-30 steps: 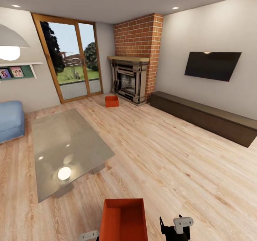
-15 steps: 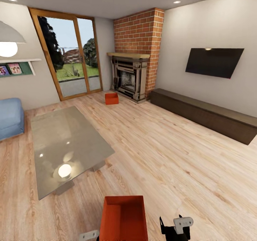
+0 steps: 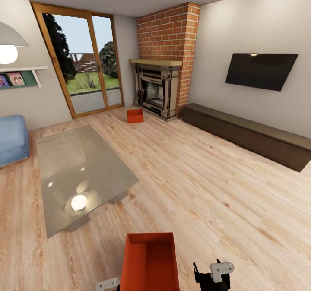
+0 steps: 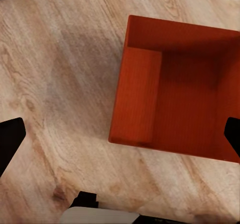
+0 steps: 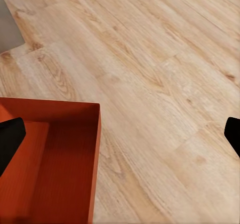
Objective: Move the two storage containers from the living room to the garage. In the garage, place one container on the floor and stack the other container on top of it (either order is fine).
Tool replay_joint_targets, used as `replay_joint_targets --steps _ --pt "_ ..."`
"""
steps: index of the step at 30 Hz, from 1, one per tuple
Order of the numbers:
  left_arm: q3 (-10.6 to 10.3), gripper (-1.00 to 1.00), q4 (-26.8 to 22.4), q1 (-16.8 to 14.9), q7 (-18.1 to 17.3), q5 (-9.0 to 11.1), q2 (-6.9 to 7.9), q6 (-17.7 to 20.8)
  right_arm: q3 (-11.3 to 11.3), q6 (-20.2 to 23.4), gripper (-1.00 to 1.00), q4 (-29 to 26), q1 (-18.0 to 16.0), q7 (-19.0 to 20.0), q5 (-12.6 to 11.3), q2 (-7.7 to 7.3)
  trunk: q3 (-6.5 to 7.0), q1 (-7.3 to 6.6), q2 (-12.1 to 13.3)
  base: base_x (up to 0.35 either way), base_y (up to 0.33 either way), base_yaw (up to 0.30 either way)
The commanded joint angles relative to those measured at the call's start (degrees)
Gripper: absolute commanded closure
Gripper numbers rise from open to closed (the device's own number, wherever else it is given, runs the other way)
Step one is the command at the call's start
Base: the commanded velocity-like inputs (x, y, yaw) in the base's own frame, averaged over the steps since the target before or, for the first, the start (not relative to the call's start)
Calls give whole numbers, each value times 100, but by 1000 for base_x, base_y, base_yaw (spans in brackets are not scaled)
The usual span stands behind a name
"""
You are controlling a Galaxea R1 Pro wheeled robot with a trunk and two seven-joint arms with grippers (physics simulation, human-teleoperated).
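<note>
Two storage containers — near one (image 3: 150,263) empty, far one (image 3: 134,115) by the fireplace (image 3: 156,91).

Around me: light plank floor (image 3: 207,183), a glass coffee table (image 3: 80,174), a brick fireplace (image 3: 162,86) beside wood-framed glass doors (image 3: 84,73) — a dark low cabinet (image 3: 246,133) under the wall television (image 3: 261,70).

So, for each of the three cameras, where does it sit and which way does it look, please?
Head view: sits high, looks forward and down across the living room to the fireplace and the far bin; the right pincer shows at the lower edge.
Left wrist view: looks down at the near bin on the wood floor; dark fingertips show.
Right wrist view: looks down at the floor; dark fingertips show.
All three share the near bin.
</note>
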Motion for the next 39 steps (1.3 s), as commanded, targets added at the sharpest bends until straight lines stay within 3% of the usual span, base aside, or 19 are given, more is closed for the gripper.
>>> replay_joint_targets --steps 1,14,21,25,35,39 --pt "2 -100 3 -4 4 46 -3 -21 6 -7 -100 1 -4 -35 54 0 -21 3 -12 0 0 0" --pt "2 -100 4 -4 4 47 -5 -29 4 1 -100 1 -3 -35 47 0 -144 3 -12 0 0 0" --pt "15 -100 185 71 29 84 -130 -157 -1 21 -100 228 -6 -35 39 172 -143 3 -12 0 0 0" --pt "-14 -100 197 97 -8 114 -11 -193 6 14 -100 357 -4 -21 52 198 -143 3 -12 0 0 0" --pt "-34 -100 -51 101 5 90 59 -128 3 15 -100 466 -4 -24 56 202 -143 3 -12 153 0 0" --pt "-20 -100 -180 101 11 -22 76 -87 -1 18 -100 467 -4 -26 68 202 -143 3 -12 301 0 0"
